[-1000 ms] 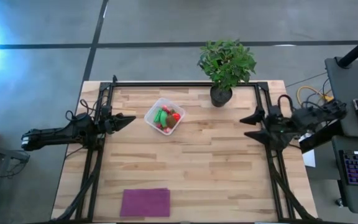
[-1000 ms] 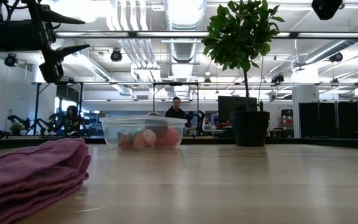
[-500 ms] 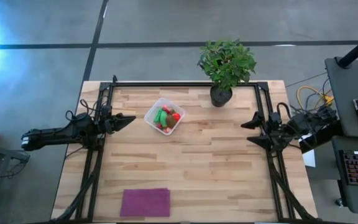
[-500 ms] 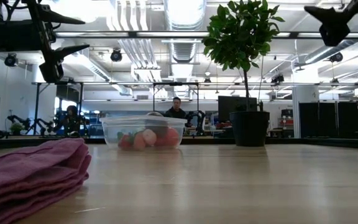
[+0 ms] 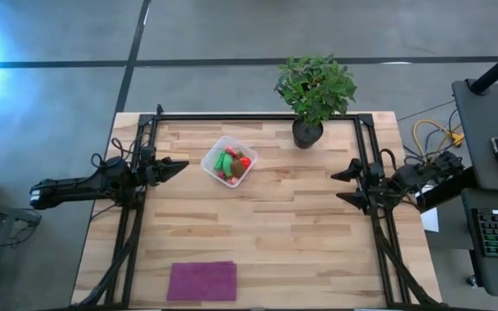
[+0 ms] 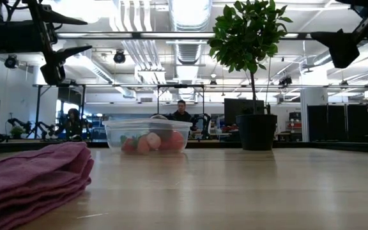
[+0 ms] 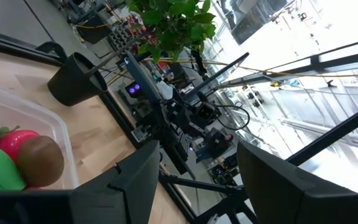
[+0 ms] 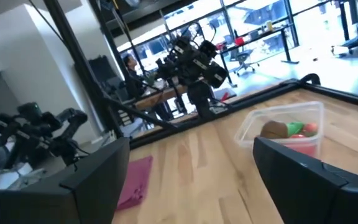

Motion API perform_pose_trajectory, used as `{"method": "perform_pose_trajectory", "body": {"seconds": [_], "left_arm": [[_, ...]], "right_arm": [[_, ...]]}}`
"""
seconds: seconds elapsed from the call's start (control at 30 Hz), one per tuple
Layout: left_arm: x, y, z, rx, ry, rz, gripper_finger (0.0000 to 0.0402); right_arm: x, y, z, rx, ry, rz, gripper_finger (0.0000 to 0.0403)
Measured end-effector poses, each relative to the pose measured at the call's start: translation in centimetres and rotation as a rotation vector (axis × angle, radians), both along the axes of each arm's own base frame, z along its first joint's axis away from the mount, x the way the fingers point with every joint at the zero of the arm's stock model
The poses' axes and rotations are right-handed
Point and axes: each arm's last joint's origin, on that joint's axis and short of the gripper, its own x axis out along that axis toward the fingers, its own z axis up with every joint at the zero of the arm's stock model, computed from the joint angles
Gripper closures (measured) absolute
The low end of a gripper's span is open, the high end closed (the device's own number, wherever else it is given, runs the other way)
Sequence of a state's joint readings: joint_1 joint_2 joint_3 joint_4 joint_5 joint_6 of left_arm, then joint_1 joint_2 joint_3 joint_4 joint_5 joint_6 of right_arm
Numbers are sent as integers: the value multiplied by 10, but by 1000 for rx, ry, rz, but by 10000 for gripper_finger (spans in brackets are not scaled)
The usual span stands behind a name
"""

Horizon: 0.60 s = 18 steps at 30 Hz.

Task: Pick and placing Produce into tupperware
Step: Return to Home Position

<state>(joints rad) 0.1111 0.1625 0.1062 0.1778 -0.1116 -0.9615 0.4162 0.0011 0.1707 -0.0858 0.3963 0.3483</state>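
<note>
From above, the tub (image 5: pixel 210 158) sits upper centre with produce (image 5: pixel 232 162) inside; the left gripper (image 5: pixel 176 164) hangs just left of it, the right gripper (image 5: pixel 338 187) mid-right, both spread wide. The wrist views also show a brown oval (image 7: pixel 39 160) among the pieces.

You're looking at a table (image 5: pixel 275 225) of pale wooden planks, smooth with a faint sheen. Toward its far edge, the tub (image 6: pixel 112 137) is clear, glossy plastic, and the produce (image 6: pixel 149 142) inside looks smooth and plastic-like. By the near edge, your purple cloth (image 5: pixel 201 281) is soft and matt. The black frame (image 5: pixel 258 117) looks like metal.
</note>
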Motion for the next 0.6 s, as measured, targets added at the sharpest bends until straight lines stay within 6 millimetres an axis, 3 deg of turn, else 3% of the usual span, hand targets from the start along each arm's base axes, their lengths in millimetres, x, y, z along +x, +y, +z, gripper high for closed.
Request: {"method": "perform_pose_trajectory", "body": {"seconds": [0.13, 0.4, 0.6], "left_arm": [[0, 0, 0, 0, 0, 0, 201], [0, 0, 0, 0, 1, 0, 201], [0, 0, 0, 0, 0, 0, 201]], "right_arm": [[2, 1, -6, 37, 14, 6, 73], [11, 5, -39, 88, 46, 18, 68], [15, 8, -44, 37, 66, 51, 68]]}}
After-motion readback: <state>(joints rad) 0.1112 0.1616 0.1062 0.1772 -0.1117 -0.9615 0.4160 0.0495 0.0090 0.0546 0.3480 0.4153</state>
